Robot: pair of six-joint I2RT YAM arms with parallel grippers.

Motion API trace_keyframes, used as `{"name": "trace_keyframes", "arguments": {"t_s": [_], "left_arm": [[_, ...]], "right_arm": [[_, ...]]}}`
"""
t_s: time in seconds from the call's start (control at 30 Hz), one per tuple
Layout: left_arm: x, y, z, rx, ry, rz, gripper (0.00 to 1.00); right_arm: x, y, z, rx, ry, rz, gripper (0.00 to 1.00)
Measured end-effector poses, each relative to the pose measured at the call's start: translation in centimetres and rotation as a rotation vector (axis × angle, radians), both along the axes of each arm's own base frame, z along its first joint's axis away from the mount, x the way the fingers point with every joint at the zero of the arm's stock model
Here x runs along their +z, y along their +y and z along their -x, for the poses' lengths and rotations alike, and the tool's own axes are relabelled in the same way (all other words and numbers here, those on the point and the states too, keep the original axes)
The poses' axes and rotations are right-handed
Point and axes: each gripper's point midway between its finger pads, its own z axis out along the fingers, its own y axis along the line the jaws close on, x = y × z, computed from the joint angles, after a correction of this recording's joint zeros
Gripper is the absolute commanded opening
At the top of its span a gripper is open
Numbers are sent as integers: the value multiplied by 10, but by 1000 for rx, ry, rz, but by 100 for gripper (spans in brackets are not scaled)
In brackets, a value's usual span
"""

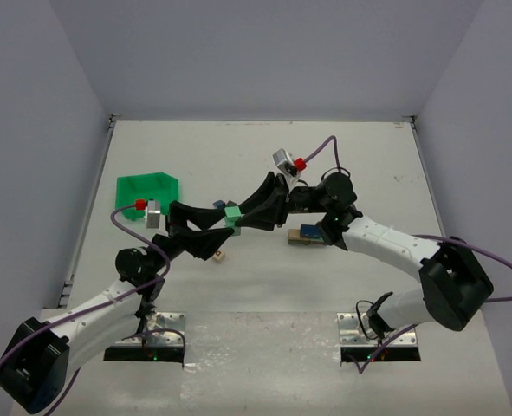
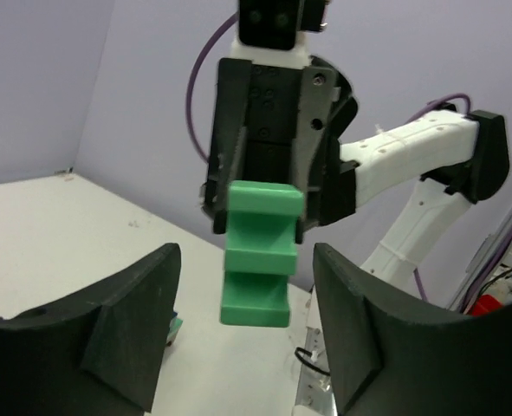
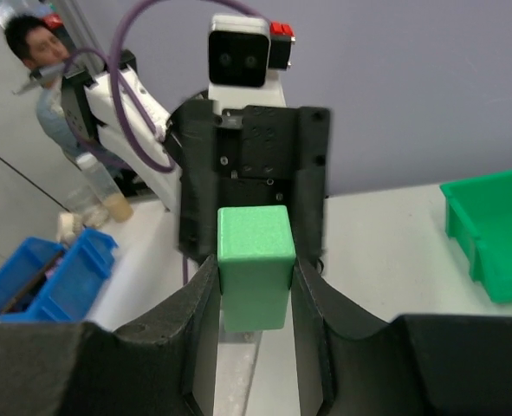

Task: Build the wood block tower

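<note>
The white worktop (image 1: 264,286) is boxed in by pale lavender walls (image 1: 238,52). A green bin (image 1: 147,192) stands toward the back left, and from above its inside shows only green. The wood block tower (image 1: 307,234), so far a tan bar with blue on top, lies beneath the right arm's wrist. The right end effector (image 3: 254,286) is clenched on a green block (image 3: 254,251), lifted off the worktop to the left of the tower. The left end effector (image 2: 247,260) faces it, fingers spread wide on either side without touching.
</note>
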Motion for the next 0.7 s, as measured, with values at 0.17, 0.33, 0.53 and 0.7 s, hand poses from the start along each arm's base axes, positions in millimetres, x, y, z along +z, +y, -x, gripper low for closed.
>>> {"name": "trace_keyframes", "arguments": {"t_s": [0.17,0.33,0.53,0.7], "left_arm": [[-15,0,-13,44,90,-43,100],[-17,15,-19,143,129,-49,100],[-13,41,-32,312,188,-39,100],[-20,61,-47,453,273,-67,100]], "right_arm": [[2,-2,-9,-64,-110,110,0],[13,-12,-40,-243,-278,254,0],[-15,-33,-98,-407,-454,615,0],[-71,-76,-146,-506,-593,997,0]]}}
